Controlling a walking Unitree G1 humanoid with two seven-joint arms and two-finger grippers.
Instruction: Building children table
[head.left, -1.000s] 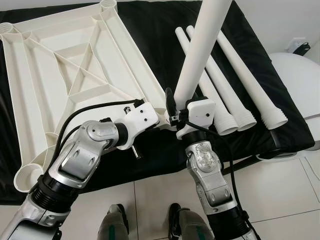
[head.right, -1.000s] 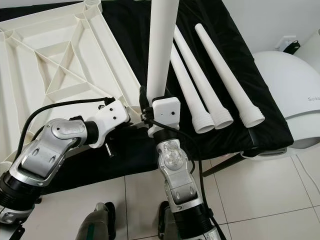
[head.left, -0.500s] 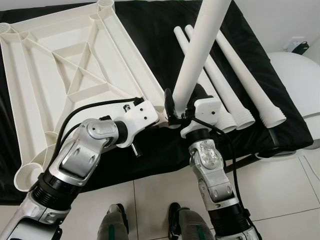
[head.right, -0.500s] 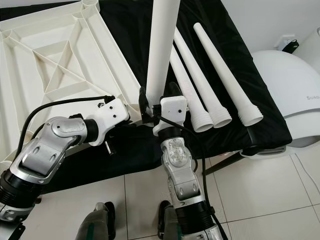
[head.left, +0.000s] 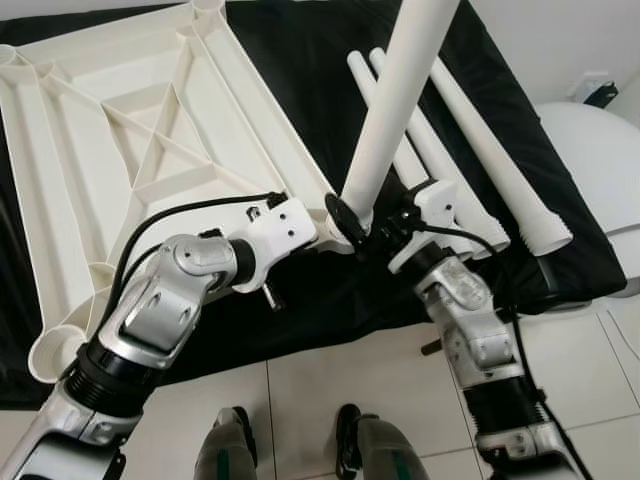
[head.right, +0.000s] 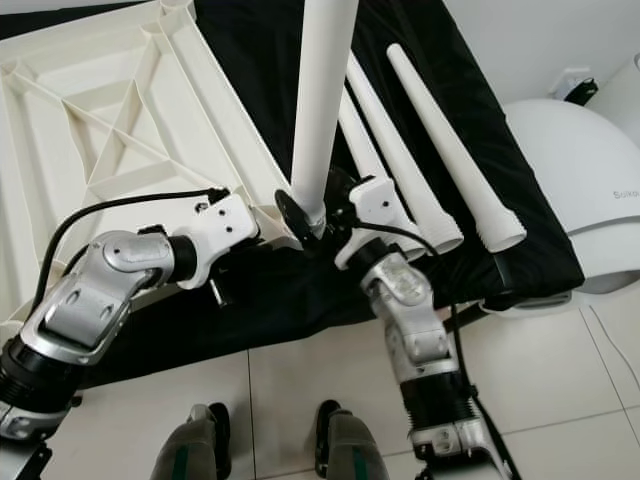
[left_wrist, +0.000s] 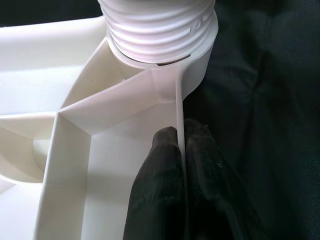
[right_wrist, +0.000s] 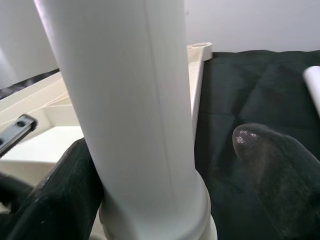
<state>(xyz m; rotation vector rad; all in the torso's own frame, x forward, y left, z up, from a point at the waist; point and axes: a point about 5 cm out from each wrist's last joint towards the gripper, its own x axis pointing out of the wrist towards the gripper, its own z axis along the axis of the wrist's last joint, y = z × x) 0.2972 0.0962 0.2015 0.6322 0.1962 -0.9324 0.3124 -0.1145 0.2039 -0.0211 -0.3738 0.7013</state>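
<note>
— What's the setting?
— A tiled floor (head.left: 560, 350), pale, with a low surface under a black cloth (head.left: 300, 60). The white ribbed tabletop (head.left: 120, 150) lies on it underside up, on the robot's left. To the right lie three loose white legs (head.left: 495, 160) side by side, wide ends toward the robot. A rounded white object (head.left: 600, 160) sits off to the far right.

— And the fourth leg?
— The upright leg (head.left: 395, 100) stands in the corner socket (left_wrist: 197, 70) of the tabletop nearest the robot. In the left wrist view its threaded end (left_wrist: 157, 30) sits in that socket's ring.

— What is the left tool doing?
— The left tool (left_wrist: 181, 150) is pressed together on the thin edge wall (left_wrist: 179, 100) of the tabletop just beside that socket — one black finger (left_wrist: 160, 170) on each side of the wall.

— The right one?
— The right tool (right_wrist: 170, 165) reaches in at the base of the upright leg from the right. One finger (right_wrist: 65, 190) lies against the leg; the other finger (right_wrist: 275, 155) stands apart from it, so the tool is spread around the leg rather than pinching it.

— Anything else?
— The robot's own feet (head.left: 300, 450) show on the tiles at the lower edge.
</note>
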